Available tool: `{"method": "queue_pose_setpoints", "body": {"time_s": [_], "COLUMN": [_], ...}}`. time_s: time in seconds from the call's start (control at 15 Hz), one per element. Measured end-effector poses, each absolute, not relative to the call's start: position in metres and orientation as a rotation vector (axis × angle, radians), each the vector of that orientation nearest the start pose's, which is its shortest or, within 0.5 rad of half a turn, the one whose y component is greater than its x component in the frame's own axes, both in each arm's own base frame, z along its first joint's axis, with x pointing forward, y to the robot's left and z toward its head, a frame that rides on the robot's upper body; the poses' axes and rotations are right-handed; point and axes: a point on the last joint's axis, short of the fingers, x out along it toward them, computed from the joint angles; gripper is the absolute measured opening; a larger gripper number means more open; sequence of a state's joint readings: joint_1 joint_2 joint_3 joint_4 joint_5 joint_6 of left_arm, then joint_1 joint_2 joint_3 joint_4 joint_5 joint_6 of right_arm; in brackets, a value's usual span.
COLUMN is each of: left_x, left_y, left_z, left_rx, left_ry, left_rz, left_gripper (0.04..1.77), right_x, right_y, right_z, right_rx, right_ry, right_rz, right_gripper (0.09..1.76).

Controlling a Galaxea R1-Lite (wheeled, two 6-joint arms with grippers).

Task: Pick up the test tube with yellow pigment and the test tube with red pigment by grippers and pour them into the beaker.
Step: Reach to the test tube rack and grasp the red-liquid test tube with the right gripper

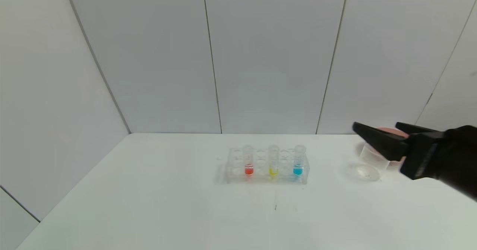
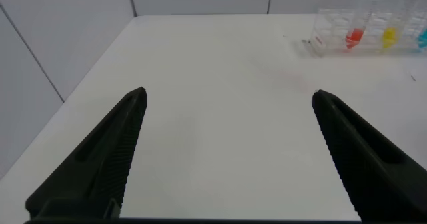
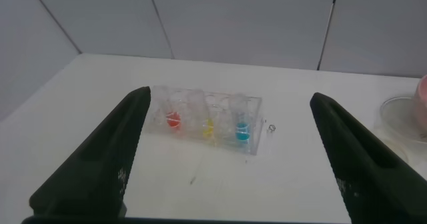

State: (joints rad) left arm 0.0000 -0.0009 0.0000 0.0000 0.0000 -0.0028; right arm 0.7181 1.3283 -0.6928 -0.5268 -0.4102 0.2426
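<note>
The test tube with red pigment (image 1: 249, 161) and the test tube with yellow pigment (image 1: 273, 161) stand upright in a clear rack (image 1: 285, 168) at the table's middle. The beaker (image 1: 373, 160) is clear and stands to the rack's right, partly behind my right gripper (image 1: 375, 125). That gripper is open and empty, raised above the table, apart from the rack. The right wrist view shows the red tube (image 3: 173, 120), the yellow tube (image 3: 207, 127) and the beaker's rim (image 3: 402, 112) beyond my right gripper (image 3: 230, 95). My left gripper (image 2: 229, 94) is open and empty over bare table, far from both tubes (image 2: 354, 33) (image 2: 389, 33).
A blue-liquid tube (image 1: 298, 161) stands in the rack right of the yellow one. A pink bowl (image 1: 391, 131) sits behind the beaker near the back wall. Grey walls close the table at the back and the left.
</note>
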Motion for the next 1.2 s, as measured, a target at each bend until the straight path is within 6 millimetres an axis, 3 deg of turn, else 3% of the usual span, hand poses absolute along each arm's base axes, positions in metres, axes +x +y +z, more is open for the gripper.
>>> {"method": "queue_pose_setpoints", "body": {"time_s": [0.33,0.6,0.87,1.2], "left_x": [-0.023,-0.023,-0.023,-0.023], "left_y": [0.0,0.0,0.0,0.0], "left_z": [0.075,0.075,0.075,0.075], "left_rx": [-0.003,-0.003,-0.003,-0.003], "left_ry": [-0.001,-0.001,-0.001,-0.001], "left_rz": [0.0,0.0,0.0,0.0], "left_gripper": [1.76,1.76,1.76,1.76], "right_x": [0.198,0.229,0.26,0.302], "right_y": [0.247,0.313,0.347,0.358], "right_z": [0.185,0.149,0.11,0.077], "right_rx": [0.142,0.145,0.127,0.127], "right_ry": [0.13,0.125,0.14,0.151], "right_rz": [0.174,0.138,0.111,0.085], "right_gripper": [1.71,1.71,1.71,1.71]}}
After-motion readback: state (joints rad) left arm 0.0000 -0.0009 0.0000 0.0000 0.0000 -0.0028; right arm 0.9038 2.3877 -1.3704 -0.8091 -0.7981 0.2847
